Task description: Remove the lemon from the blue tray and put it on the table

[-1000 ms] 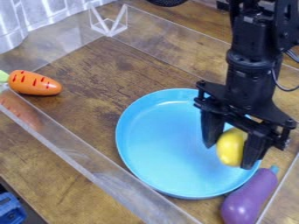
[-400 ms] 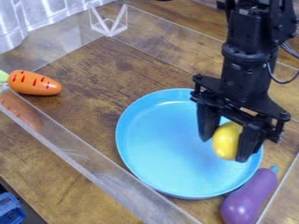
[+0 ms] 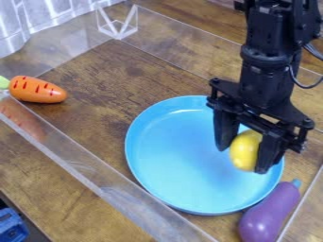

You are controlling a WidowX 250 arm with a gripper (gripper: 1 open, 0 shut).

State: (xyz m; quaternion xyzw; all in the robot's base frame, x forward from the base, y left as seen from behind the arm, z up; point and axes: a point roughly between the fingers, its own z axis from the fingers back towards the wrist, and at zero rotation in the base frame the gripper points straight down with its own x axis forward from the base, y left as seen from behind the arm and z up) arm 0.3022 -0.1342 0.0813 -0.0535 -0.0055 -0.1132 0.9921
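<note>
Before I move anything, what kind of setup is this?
Probably a lab test bench, not a kitchen: clear acrylic walls fence a wood-grain table, and the items are toy produce, a lemon on a blue tray, a carrot and an eggplant.

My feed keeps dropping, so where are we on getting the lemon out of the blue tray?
Done: the gripper, pointing straight down, is shut on the lemon. In hand: the lemon is over the right side of the blue tray; whether it has left the tray floor is hard to tell. Left: carry it past the rim and set it on the table, away from the eggplant and the carrot.
</note>
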